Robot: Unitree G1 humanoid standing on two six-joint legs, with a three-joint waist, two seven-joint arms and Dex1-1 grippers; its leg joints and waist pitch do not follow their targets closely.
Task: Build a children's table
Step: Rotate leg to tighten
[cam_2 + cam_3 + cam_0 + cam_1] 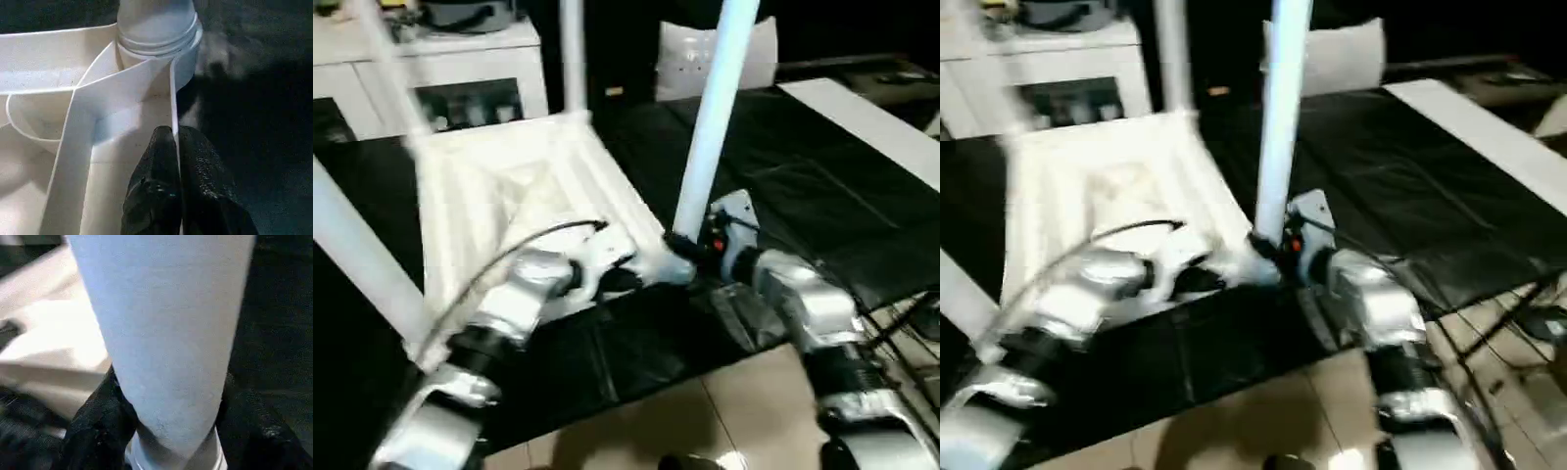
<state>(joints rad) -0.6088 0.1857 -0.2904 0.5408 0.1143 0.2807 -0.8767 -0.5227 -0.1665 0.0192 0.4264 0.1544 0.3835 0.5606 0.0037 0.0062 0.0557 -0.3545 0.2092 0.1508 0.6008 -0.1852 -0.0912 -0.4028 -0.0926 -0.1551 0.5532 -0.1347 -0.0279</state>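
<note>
- Head views: the children's table [524,191] lies upside down on a black-covered work surface [803,186], its ribbed underside facing up, close to the surface's near edge and toward its left side.
- Legs rise from its corner sockets. One leg [715,117] stands up from the near right corner, another leg [573,54] from the far right corner, and a third leg [357,250] slants out at the left.
- The left gripper [612,279] sits at the tabletop's near edge, just left of the near right corner. Its silver forearm reaches in from the lower left, with a black cable arching over it.
- The right gripper [680,245] is at the base of the near right leg, beside the socket. Its forearm comes up from the lower right.
- A white cabinet [440,69] with glass doors stands beyond the far left of the surface, and a white cushion [690,54] lies behind the far edge. A pale tiled floor [705,421] shows in front.
- Left wrist view: the two black fingers [156,186] are pressed together, pinching the thin upright edge wall of the tabletop between them. The socket with its seated leg is just ahead.
- Right wrist view: the black fingers [93,431] stand on either side of the near right leg, hugging it just above its seated end.
</note>
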